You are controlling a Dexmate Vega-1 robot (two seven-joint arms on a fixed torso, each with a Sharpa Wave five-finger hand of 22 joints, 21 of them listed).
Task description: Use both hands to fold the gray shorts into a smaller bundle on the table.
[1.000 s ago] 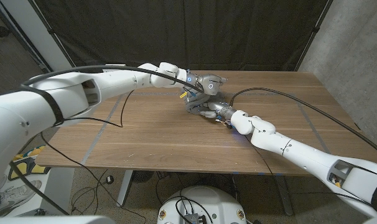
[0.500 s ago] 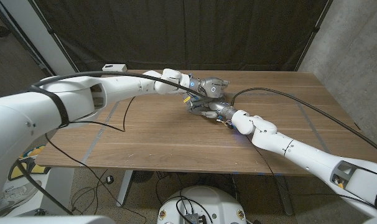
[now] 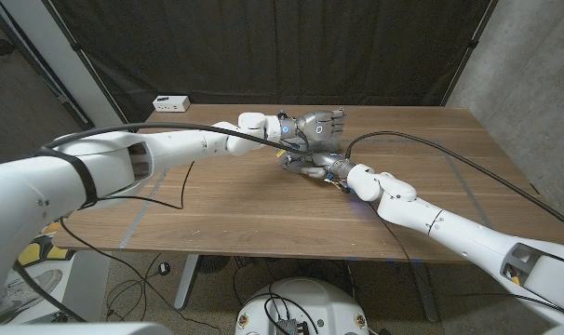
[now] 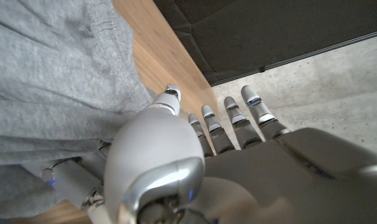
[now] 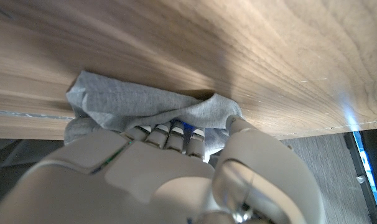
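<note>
grey shorts (image 3: 296, 160) lie bunched into a small bundle near the middle of the wooden table (image 3: 263, 205), a little toward its far edge. in the head view most of the cloth is hidden by the two hands that meet over it.

right hand (image 3: 317, 167): reaches in from the near right side and sits on the bundle. in the right wrist view the right hand (image 5: 170, 168) has its fingers (image 5: 170, 132) curled down into the shorts (image 5: 145, 102), with the thumb alongside at the cloth's edge. it grips a fold of the fabric; the cloth is rumpled and ridged just ahead of the fingertips, lying on the wood.

left hand (image 3: 319, 125): raised just above and behind the bundle on the far side. fingers apart and extended, nothing in them. in the left wrist view the left hand (image 4: 238, 155) shows its fingers (image 4: 232, 121) straight and slightly separated, pointing past the table's edge toward the concrete wall and dark curtain, with the shorts (image 4: 51, 87) beside the hand and not between the fingers. whether the palm touches the cloth cannot be told.

small white box (image 3: 171, 101) sits at the table's far left corner, well apart from the shorts. black cables run along both arms.
</note>
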